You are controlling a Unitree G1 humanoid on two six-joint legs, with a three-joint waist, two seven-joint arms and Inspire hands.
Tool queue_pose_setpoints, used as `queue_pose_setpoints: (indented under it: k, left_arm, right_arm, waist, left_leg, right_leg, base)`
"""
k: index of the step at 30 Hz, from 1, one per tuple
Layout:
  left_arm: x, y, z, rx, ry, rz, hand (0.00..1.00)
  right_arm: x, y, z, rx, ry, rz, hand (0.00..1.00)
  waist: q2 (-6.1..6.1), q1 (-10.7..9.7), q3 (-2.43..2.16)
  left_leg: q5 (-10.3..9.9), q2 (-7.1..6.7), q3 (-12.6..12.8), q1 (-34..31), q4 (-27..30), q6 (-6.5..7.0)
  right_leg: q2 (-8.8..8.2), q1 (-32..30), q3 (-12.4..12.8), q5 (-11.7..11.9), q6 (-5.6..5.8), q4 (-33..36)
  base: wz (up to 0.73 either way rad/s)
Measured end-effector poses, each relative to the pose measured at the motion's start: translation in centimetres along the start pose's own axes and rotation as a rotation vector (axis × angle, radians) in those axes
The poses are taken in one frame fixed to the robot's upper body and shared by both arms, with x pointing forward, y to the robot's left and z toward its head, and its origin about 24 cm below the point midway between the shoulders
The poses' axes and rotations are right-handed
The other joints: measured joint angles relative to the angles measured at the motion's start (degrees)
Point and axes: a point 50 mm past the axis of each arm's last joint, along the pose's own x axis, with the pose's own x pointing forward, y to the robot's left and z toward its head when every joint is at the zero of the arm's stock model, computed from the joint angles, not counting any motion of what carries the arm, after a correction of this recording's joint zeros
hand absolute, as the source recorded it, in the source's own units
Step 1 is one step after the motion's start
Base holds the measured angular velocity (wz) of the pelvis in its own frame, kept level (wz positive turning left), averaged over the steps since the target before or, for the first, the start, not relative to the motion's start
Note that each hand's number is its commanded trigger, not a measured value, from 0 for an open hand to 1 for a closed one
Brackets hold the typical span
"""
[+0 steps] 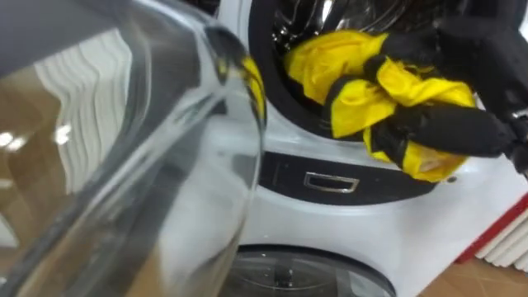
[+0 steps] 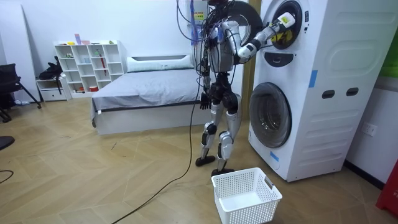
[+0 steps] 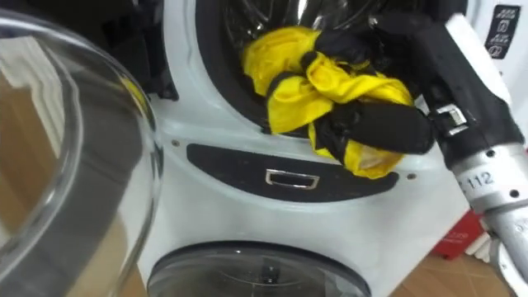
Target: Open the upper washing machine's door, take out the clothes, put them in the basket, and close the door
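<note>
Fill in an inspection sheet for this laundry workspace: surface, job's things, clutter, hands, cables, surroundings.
Surface: wooden floor.
Job's things: yellow cloth hanging half out of the washing machine's upper opening; glass door open; white basket on the floor before the machine.
Clutter: nothing seen.
Hands: right hand curled round the cloth.
Cables: black cable from the robot across the floor.
Surroundings: bed, white shelf.
</note>
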Motion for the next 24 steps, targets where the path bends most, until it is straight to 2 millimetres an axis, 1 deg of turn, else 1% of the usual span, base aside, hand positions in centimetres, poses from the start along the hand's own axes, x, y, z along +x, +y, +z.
queue_pose_setpoints:
  k: [1, 2, 3, 5, 6, 8, 11, 13, 15, 16, 17, 18, 19, 20, 21, 22, 24]
  left_arm:
    - [0.0, 0.0, 0.0, -0.003, 0.000, 0.001, 0.00]
    - [0.0, 0.1, 0.2, -0.005, -0.002, 0.003, 0.00]
    - [0.0, 0.1, 0.2, -0.003, -0.003, 0.008, 0.00]
    - [0.0, 0.3, -0.1, 0.005, 0.000, 0.022, 0.00]
    - [0.0, 0.3, -0.3, 0.006, 0.002, 0.029, 0.00]
    - [0.0, 0.3, -0.4, 0.007, 0.007, 0.034, 0.00]
    - [0.0, 0.4, -0.5, 0.008, 0.009, 0.038, 0.00]
    - [0.1, 0.7, -0.2, 0.019, 0.001, 0.047, 0.00]
    - [0.2, 1.1, 0.2, 0.040, -0.018, 0.057, 0.00]
    - [0.2, 1.1, 0.3, 0.046, -0.022, 0.058, 0.00]
    - [0.2, 1.1, 0.6, 0.059, -0.032, 0.059, 0.00]
    - [0.2, 1.1, 0.9, 0.066, -0.040, 0.057, 0.00]
    - [0.2, 1.1, 1.0, 0.066, -0.043, 0.056, 0.00]
    - [0.3, 1.1, 1.1, 0.066, -0.043, 0.056, 0.00]
    - [0.3, 1.0, 1.7, 0.064, -0.052, 0.054, 0.00]
    - [0.3, 1.0, 2.1, 0.063, -0.058, 0.053, 0.00]
    - [0.4, 0.9, 3.7, 0.055, -0.097, 0.052, 0.00]
  right_arm:
    - [-0.1, -0.2, 0.0, 0.005, 0.002, -0.009, 1.00]
    - [-0.4, -0.6, -0.1, 0.011, 0.006, -0.025, 1.00]
    - [-0.8, -0.8, -0.4, 0.029, 0.019, -0.039, 1.00]
    - [-1.5, -1.1, -0.8, 0.046, 0.042, -0.051, 1.00]
    - [-2.2, -1.4, -1.2, 0.053, 0.065, -0.065, 1.00]
    - [-3.2, -1.8, -1.7, 0.049, 0.108, -0.081, 1.00]
    - [-4.4, -2.3, -2.3, 0.049, 0.158, -0.099, 1.00]
    - [-4.6, -2.3, -2.4, 0.065, 0.167, -0.100, 1.00]
    - [-4.7, -2.2, -2.5, 0.085, 0.170, -0.095, 1.00]
    - [-4.8, -2.2, -2.5, 0.089, 0.173, -0.095, 1.00]
    - [-5.0, -2.2, -2.6, 0.093, 0.181, -0.092, 1.00]
    - [-5.2, -2.1, -2.8, 0.094, 0.192, -0.086, 1.00]
    - [-5.3, -2.1, -2.9, 0.093, 0.198, -0.082, 1.00]
    - [-5.4, -2.1, -3.2, 0.096, 0.214, -0.073, 1.00]
    - [-5.8, -2.1, -3.6, 0.099, 0.238, -0.076, 1.00]
    - [-6.0, -2.2, -3.8, 0.100, 0.254, -0.082, 1.00]
    - [-6.9, -2.4, -4.3, 0.109, 0.293, -0.098, 1.00]
  waist:
    - [-0.14, -0.1, 0.02]
    - [-0.17, -0.2, 0.19]
    - [-0.32, -0.8, 0.25]
    - [-0.82, -1.5, 0.30]
    - [-1.02, -1.6, 0.16]
    - [-1.05, -1.8, 0.13]
    - [-0.60, -3.0, 0.16]
    - [-0.38, -3.4, 0.17]
    - [-0.31, -3.6, 0.24]
    - [-0.28, -3.8, 0.22]
    - [-0.23, -4.4, 0.22]
    - [-0.16, -4.8, 0.21]
    - [-0.16, -4.8, 0.21]
    - [-0.19, -5.0, 0.24]
    - [-0.22, -5.2, 0.22]
    - [-0.24, -5.2, 0.19]
    - [-0.21, -5.1, 0.20]
  left_leg:
    - [-0.1, -0.01, 0.0, 0.0, 0.0, -0.13]
    - [-0.5, -0.02, 0.0, 0.0, 0.0, -0.58]
    - [-0.8, 0.12, -0.1, -0.2, -0.1, -0.61]
    - [-0.8, 0.20, -0.2, -0.5, 0.0, -0.63]
    - [-0.9, 0.30, 0.0, -0.7, 0.1, -0.70]
    - [-0.9, 0.39, 0.4, -0.8, 0.2, -0.75]
    - [-0.9, 0.53, 1.1, -0.7, 0.1, -0.76]
    - [-1.0, 0.83, 2.3, -0.5, 0.1, -0.93]
    - [-1.1, 1.22, 4.1, 0.1, 0.1, -1.10]
    - [-1.1, 1.27, 4.4, 0.2, 0.1, -1.11]
    - [-1.2, 1.36, 4.9, 0.3, 0.1, -1.22]
    - [-1.3, 1.51, 5.9, 0.4, 0.0, -1.44]
    - [-1.4, 1.64, 6.6, 0.5, 0.0, -1.56]
    - [-1.4, 1.89, 7.9, 0.8, 0.0, -1.63]
    - [-1.5, 1.89, 9.0, 1.1, 0.0, -1.69]
    - [-1.5, 1.91, 9.6, 1.2, 0.0, -1.74]
    - [-1.7, 2.25, 13.2, 1.6, 0.0, -2.16]
  right_leg:
    - [0.05, 0.0, 0.0, 0.0, -0.01, 0.0]
    - [0.26, -0.1, 0.0, 0.0, -0.12, -0.1]
    - [0.47, -0.2, 0.0, 0.1, -0.26, 0.0]
    - [0.65, -0.4, 0.2, 0.2, -0.38, 0.0]
    - [0.81, -0.6, 0.6, 0.3, -0.45, 0.0]
    - [0.91, -0.9, 1.0, 0.5, -0.54, 0.0]
    - [1.12, -1.1, 1.4, 0.5, -0.58, 0.0]
    - [1.85, -1.5, 2.5, 0.6, -0.71, 0.3]
    - [2.21, -2.0, 4.2, 0.7, -0.97, 1.0]
    - [2.30, -2.0, 4.5, 0.8, -0.99, 1.0]
    - [2.43, -2.1, 4.8, 0.8, -1.03, 0.9]
    - [2.67, -2.4, 5.6, 0.8, -1.09, 1.0]
    - [2.87, -2.6, 6.4, 0.9, -1.17, 1.1]
    - [3.16, -2.9, 7.5, 1.0, -1.29, 1.1]
    - [3.39, -3.0, 8.2, 1.2, -1.40, 1.2]
    - [3.51, -3.0, 8.5, 1.2, -1.41, 1.3]
    - [4.24, -4.6, 10.6, 1.2, -1.47, 2.1]
  base:
    - [0.00]
    - [0.03]
    - [0.06]
    - [0.01]
    - [-0.09]
    - [-0.14]
    - [-0.13]
    - [-0.32]
    - [-0.42]
    - [-0.25]
    - [-0.24]
    - [-0.32]
    - [-0.48]
    - [-0.56]
    - [-0.49]
    - [-0.38]
    - [-0.38]
